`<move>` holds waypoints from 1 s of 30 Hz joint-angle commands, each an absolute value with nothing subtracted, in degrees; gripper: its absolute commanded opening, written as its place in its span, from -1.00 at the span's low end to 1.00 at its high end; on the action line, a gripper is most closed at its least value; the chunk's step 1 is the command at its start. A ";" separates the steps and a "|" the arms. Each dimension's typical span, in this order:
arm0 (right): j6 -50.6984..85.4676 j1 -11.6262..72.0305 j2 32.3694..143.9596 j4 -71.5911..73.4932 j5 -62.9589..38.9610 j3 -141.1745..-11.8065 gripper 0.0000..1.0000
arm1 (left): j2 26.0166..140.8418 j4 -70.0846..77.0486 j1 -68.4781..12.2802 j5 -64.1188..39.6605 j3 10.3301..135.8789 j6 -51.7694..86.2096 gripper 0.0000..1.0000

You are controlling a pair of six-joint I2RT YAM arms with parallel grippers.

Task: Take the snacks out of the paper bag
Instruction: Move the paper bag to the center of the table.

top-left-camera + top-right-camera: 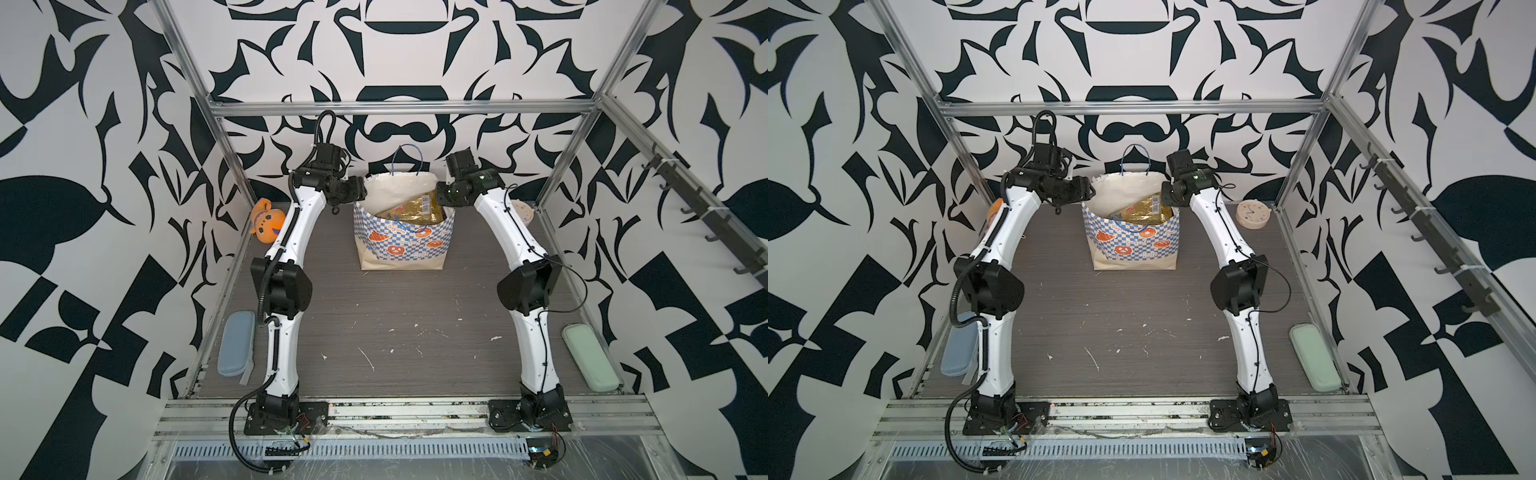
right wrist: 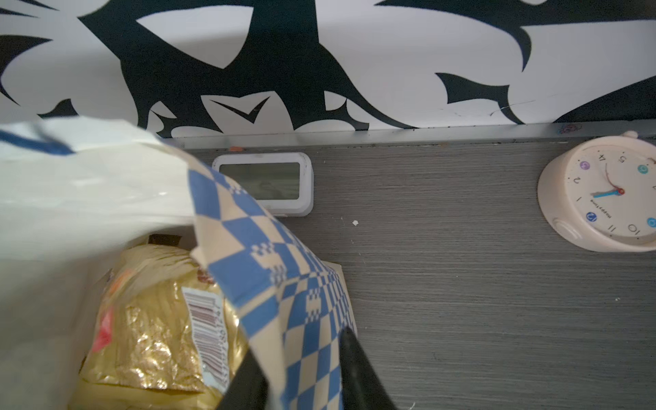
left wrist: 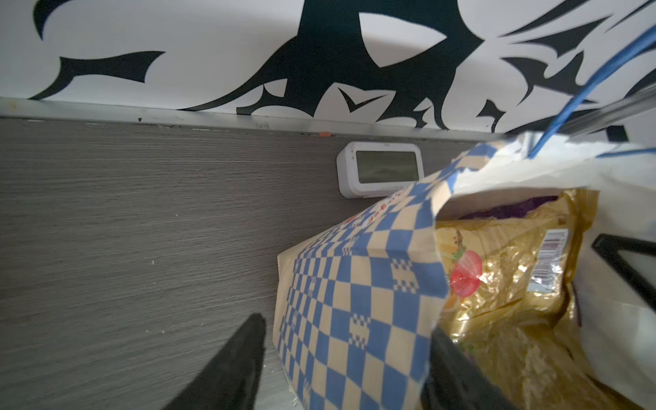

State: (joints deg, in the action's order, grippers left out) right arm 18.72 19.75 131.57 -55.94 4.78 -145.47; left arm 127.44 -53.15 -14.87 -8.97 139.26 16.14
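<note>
My left gripper [image 3: 348, 326] sits open astride one side wall of the upright paper bag [image 1: 401, 245] on the table [image 1: 395, 332], right gripper [image 2: 298, 342] narrower astride the opposite wall, pinch unclear; gold packet [image 1: 415, 208] on top inside looks light, crinkly, slick, so I'd pinch its edge seam.

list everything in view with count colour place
tall white paper bag with blue checker band: 1, white-blue, table's far middle
large gold foil packet: 1, gold, inside bag
purple packet: 1, purple, inside bag
orange plush toy: 1, orange, far left
round cream clock: 1, cream, far right
white digital clock: 1, white, behind bag
flat blue-grey case: 1, blue-grey, near left
flat mint-green case: 1, mint-green, near right
grey wood-grain table: 1, grey, under everything
left gripper: 1, black, open astride bag wall
right gripper: 1, black, astride opposite wall
</note>
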 commanded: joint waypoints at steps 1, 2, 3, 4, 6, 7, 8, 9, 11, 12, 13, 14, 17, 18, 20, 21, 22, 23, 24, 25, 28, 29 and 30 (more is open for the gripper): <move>18.19 20.26 128.33 -56.75 5.38 -147.62 -0.58 | 127.61 -57.22 -15.79 -10.34 140.44 16.17 0.14; 18.12 20.39 128.16 -56.79 5.04 -147.65 -0.65 | 127.58 -57.22 -15.90 -10.75 140.42 16.17 0.00; 18.12 20.47 127.99 -56.84 4.86 -147.59 -0.72 | 127.42 -57.26 -16.03 -11.09 140.43 16.24 -0.11; 18.15 20.65 127.73 -56.71 4.77 -147.51 -0.77 | 127.22 -57.08 -16.13 -11.20 140.35 16.35 -0.22; 18.10 21.00 127.36 -56.72 4.32 -147.16 -0.94 | 126.94 -57.01 -16.47 -11.50 140.48 16.52 -0.35; 18.17 21.22 127.12 -56.74 3.99 -147.13 -0.99 | 126.81 -56.98 -16.67 -11.74 140.51 16.39 -0.42; 18.25 21.37 126.94 -56.81 3.63 -147.06 -1.00 | 126.51 -57.03 -16.93 -11.95 140.53 16.35 -0.49; 18.46 21.49 126.68 -56.92 3.32 -146.89 -1.00 | 126.14 -57.05 -17.11 -11.98 140.33 16.35 -0.53; 18.90 21.87 125.73 -56.54 2.59 -145.84 -1.00 | 124.97 -56.96 -17.46 -11.96 139.44 16.17 -0.62; 19.11 22.12 125.24 -56.23 1.94 -145.11 -1.00 | 124.37 -56.84 -17.54 -12.07 138.77 16.17 -0.66; 19.48 22.30 124.63 -55.86 1.24 -144.26 -1.00 | 123.64 -56.86 -17.61 -12.10 138.20 16.41 -0.76; 19.70 22.64 123.93 -55.46 0.53 -143.30 -1.00 | 122.76 -56.84 -17.61 -12.05 137.40 16.60 -0.84; 20.38 23.74 121.19 -53.48 -1.18 -138.94 -1.00 | 119.32 -55.21 -17.81 -11.55 133.08 16.86 -0.95; 20.64 24.01 120.19 -52.53 -1.73 -137.19 -1.00 | 118.22 -54.45 -17.82 -11.26 131.44 17.03 -1.00; 21.72 24.34 118.27 -51.09 -3.65 -134.12 -1.00 | 115.78 -53.89 -17.79 -9.82 128.70 17.31 -1.00; 22.17 24.49 117.47 -50.76 -4.39 -133.06 -1.00 | 115.01 -53.96 -17.79 -9.23 127.81 17.31 -1.00; 22.39 24.65 116.49 -50.18 -4.81 -131.40 -1.00 | 114.13 -53.83 -17.83 -8.75 126.92 17.27 -1.00; 22.39 24.89 115.49 -49.49 -4.91 -129.85 -1.00 | 113.34 -53.70 -17.79 -8.70 125.91 17.31 -1.00; 22.37 25.04 114.65 -48.99 -4.87 -128.58 -1.00 | 112.91 -53.69 -17.85 -8.77 125.57 17.38 -1.00; 22.41 25.14 113.96 -48.91 -5.00 -127.73 -1.00 | 112.44 -54.02 -17.92 -9.35 125.17 17.59 -1.00; 22.02 25.37 112.43 -50.87 -5.27 -127.66 -1.00 | 110.68 -54.98 -18.10 -10.09 124.45 18.26 -1.00; 21.80 25.57 111.59 -50.82 -5.01 -127.01 -1.00 | 109.75 -54.93 -18.15 -10.03 123.66 18.43 -1.00; 21.78 25.74 110.88 -50.58 -5.09 -126.25 -1.00 | 108.96 -54.84 -18.19 -10.08 123.04 18.54 -1.00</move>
